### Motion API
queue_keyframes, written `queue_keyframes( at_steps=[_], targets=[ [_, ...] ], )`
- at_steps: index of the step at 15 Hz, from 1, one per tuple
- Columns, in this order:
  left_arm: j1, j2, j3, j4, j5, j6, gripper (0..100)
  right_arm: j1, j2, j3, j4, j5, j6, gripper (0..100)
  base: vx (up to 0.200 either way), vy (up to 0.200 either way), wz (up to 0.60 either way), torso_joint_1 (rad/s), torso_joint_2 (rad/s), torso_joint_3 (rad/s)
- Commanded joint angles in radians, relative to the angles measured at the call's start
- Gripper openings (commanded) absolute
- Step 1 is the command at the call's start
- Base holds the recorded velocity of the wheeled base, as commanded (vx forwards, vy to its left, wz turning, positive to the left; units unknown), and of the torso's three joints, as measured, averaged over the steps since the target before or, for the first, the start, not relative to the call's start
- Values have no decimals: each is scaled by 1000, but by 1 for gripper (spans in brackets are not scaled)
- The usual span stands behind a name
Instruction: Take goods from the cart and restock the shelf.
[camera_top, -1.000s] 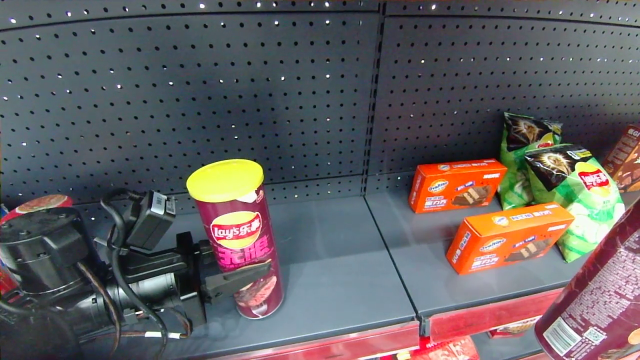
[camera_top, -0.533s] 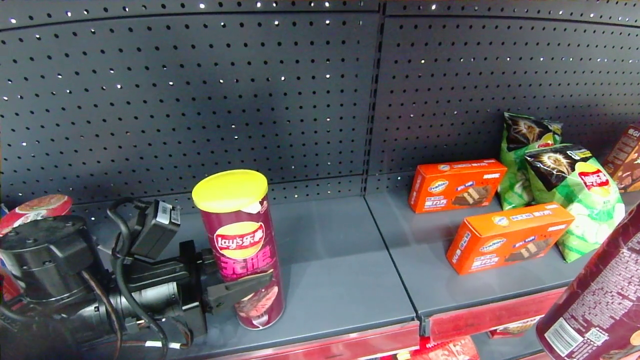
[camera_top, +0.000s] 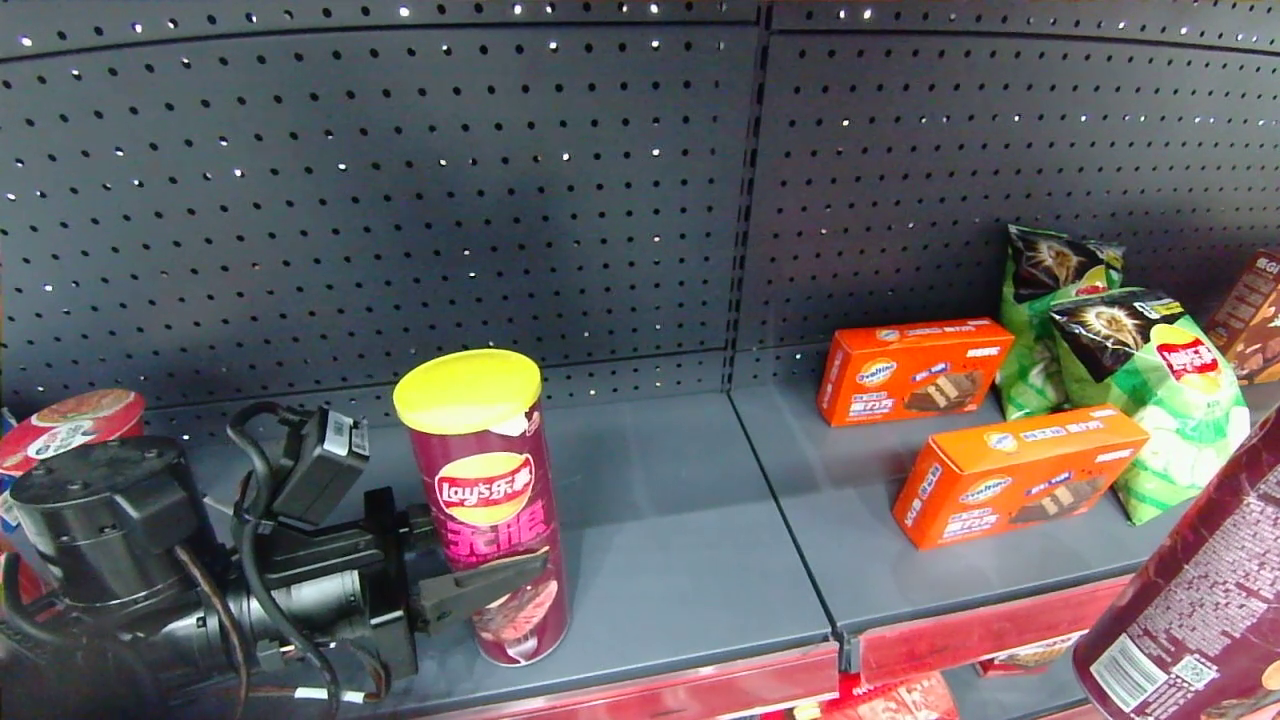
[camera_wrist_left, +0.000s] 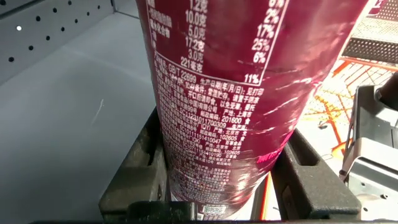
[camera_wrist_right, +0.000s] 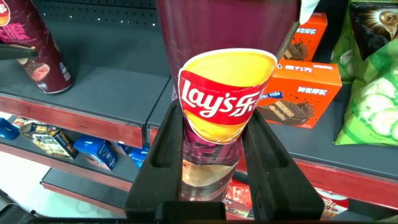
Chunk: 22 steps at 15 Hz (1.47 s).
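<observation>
A maroon chips can (camera_top: 490, 500) with a yellow lid stands upright at the left front of the grey shelf (camera_top: 680, 540), its base at or just above the surface. My left gripper (camera_top: 500, 585) is opening around its lower half from the left; up close, the can (camera_wrist_left: 236, 93) sits between the left gripper's (camera_wrist_left: 224, 186) black fingers. The same can (camera_wrist_right: 37, 50) shows far off in the right wrist view. A second maroon can (camera_top: 1190, 590) hangs in front of the shelf at the lower right, and my right gripper (camera_wrist_right: 214, 168) is shut on this can (camera_wrist_right: 227, 106).
Two orange boxes (camera_top: 910, 370) (camera_top: 1015, 475) lie on the right shelf section, with green chip bags (camera_top: 1150, 390) and a brown box (camera_top: 1250, 315) beyond. A red-lidded bowl (camera_top: 65, 420) sits at far left. The pegboard wall backs the shelf. Small goods (camera_wrist_right: 50, 140) fill the lower shelf.
My left gripper and its can have moved down and slightly right towards the shelf surface. The right arm's can has barely shifted.
</observation>
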Motion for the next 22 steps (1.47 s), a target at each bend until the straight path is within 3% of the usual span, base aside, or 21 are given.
queue_keyframes(
  at_steps=[1,2,7,12,22],
  targets=[
    [-5,3,3,0,0,1,0,-1,-1,0,-1,0,0,0,0,0,0,0,0,0],
    [-8,3,9,0,0,1,100,-1,-1,0,-1,0,0,0,0,0,0,0,0,0],
    [-10,-6,23,0,1,2,100,-1,-1,0,0,0,1,0,0,0,0,0,0,0],
    [0,-40,63,0,3,27,100,0,-1,0,0,0,1,0,0,0,0,0,0,0],
    [90,-176,129,3,1,25,100,0,-1,11,0,0,3,0,0,0,0,0,0,0]
  ],
)
